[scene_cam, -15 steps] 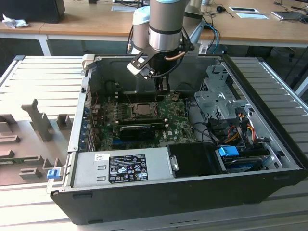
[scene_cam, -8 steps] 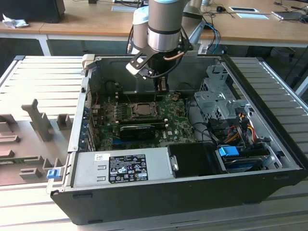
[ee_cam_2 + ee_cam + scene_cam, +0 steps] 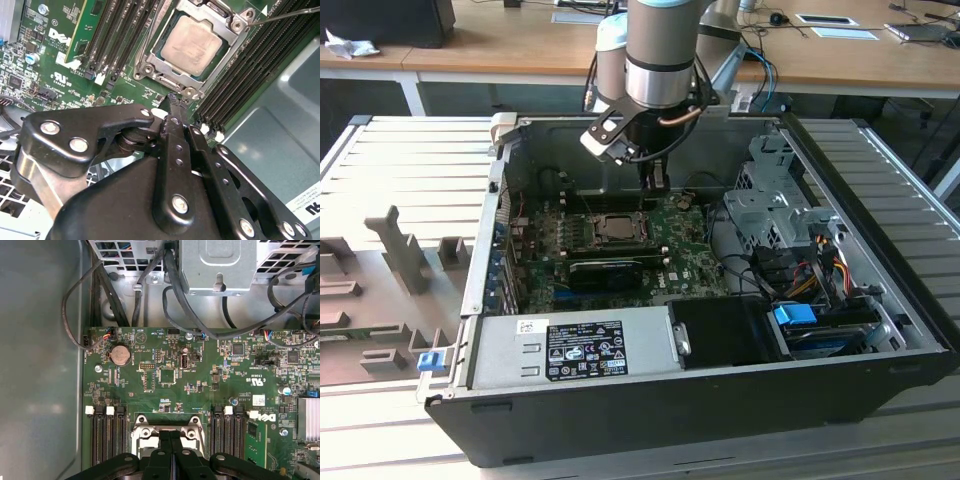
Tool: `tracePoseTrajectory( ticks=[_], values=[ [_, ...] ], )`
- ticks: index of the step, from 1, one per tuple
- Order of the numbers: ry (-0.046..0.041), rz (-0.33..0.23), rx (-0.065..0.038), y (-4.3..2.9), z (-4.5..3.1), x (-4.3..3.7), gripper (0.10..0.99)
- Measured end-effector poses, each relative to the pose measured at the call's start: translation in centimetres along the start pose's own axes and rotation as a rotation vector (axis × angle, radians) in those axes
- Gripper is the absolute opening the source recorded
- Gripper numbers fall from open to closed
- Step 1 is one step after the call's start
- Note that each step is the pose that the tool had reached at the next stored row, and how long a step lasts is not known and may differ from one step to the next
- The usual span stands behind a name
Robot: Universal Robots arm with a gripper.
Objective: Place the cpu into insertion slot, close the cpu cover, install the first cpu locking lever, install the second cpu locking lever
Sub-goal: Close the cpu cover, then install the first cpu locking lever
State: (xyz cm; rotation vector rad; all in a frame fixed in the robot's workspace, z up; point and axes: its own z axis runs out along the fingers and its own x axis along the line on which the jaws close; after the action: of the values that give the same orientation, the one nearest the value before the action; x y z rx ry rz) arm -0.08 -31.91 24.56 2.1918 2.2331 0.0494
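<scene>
The cpu (image 3: 192,45), a dull silver square, lies in the socket on the green motherboard, and it is also seen in the exterior view (image 3: 616,228). The cpu cover (image 3: 152,62), a silver metal frame, lies flat around it. A thin locking lever (image 3: 285,15) runs from one socket corner out over the memory slots. My gripper (image 3: 174,99) is shut with nothing between its black fingers, its tips just outside the socket's edge. In the exterior view the gripper (image 3: 655,182) hangs just behind the socket. In the first wrist view the gripper (image 3: 172,452) covers part of the socket frame (image 3: 145,432).
The open computer case (image 3: 720,400) stands on a slatted metal table. Black memory slots (image 3: 120,35) flank the socket on both sides. A drive cage (image 3: 770,200) with cables sits at the exterior view's right, a power supply (image 3: 570,345) at the front. Grey fixtures (image 3: 400,250) stand at the left.
</scene>
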Motion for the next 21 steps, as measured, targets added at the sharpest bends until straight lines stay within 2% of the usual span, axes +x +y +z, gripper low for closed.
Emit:
tracePoseTrajectory(
  ticks=[7,16,21],
  values=[
    [0.0000,0.000,0.000,-0.96,0.20,0.03,0.106],
    [0.0001,0.000,0.000,-3.24,0.54,0.09,0.106],
    [0.0000,0.000,0.000,-3.90,0.53,0.09,0.106]
  ],
)
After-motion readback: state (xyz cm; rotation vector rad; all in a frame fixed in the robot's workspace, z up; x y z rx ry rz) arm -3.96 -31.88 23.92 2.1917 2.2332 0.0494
